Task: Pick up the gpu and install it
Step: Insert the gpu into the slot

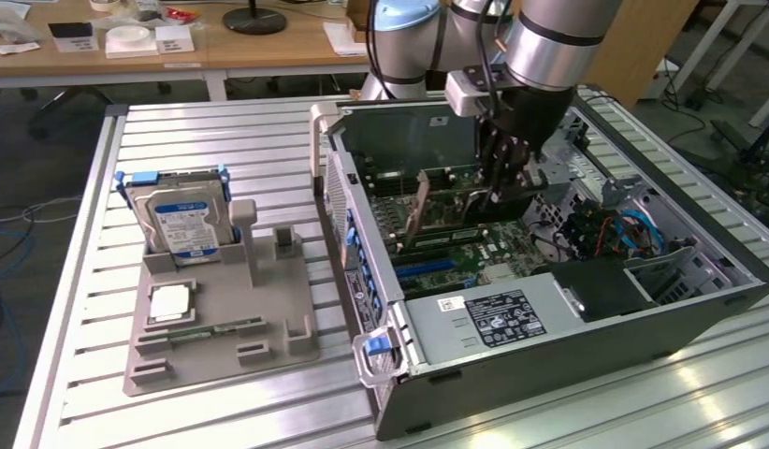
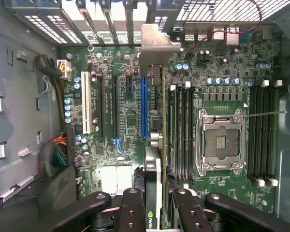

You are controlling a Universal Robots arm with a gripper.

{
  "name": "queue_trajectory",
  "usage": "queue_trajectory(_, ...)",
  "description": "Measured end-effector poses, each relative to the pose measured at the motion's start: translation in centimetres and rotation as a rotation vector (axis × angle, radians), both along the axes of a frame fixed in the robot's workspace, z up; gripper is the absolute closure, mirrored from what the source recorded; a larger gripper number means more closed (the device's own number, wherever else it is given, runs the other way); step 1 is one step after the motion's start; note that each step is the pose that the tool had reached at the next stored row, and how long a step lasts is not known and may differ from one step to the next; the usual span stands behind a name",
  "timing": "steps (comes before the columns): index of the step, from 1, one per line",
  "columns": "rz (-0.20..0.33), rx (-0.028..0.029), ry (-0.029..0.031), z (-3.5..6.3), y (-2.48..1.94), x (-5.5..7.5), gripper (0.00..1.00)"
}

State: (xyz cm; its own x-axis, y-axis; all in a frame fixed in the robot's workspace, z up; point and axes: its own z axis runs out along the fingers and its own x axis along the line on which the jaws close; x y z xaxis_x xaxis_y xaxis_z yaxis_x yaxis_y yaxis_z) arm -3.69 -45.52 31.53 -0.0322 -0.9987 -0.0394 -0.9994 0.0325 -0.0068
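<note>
The gpu (image 2: 158,145) stands on edge inside the open computer case (image 1: 359,234), over the green motherboard (image 2: 111,145). Its silver bracket (image 2: 157,41) is still short of the rear slot openings. The card sits just beside the long blue slot (image 2: 144,106); I cannot tell whether it is seated. My gripper (image 2: 157,200) reaches down into the case, its black fingers (image 2: 132,205) shut on the card's near end. In the exterior view the gripper (image 1: 500,192) hangs over the board and the gpu (image 1: 422,210) runs from it toward the case's rear wall.
Beside the card are memory slots and an open CPU socket (image 2: 220,142). Cable bundles (image 2: 55,152) lie at the case wall. Left of the case in the exterior view, a grey holder (image 1: 284,332) carries a silver hard drive (image 1: 182,224), a chip and a memory stick (image 1: 216,327).
</note>
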Motion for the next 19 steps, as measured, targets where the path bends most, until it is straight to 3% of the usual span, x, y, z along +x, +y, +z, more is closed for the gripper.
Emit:
queue_trajectory(16, 0.007, 0.0, -0.0151, -1.5, 0.0, -0.6, 0.73)
queue_trajectory(19, 0.008, -0.0003, -0.0153, -1.52, 0.0, -0.6, 0.73)
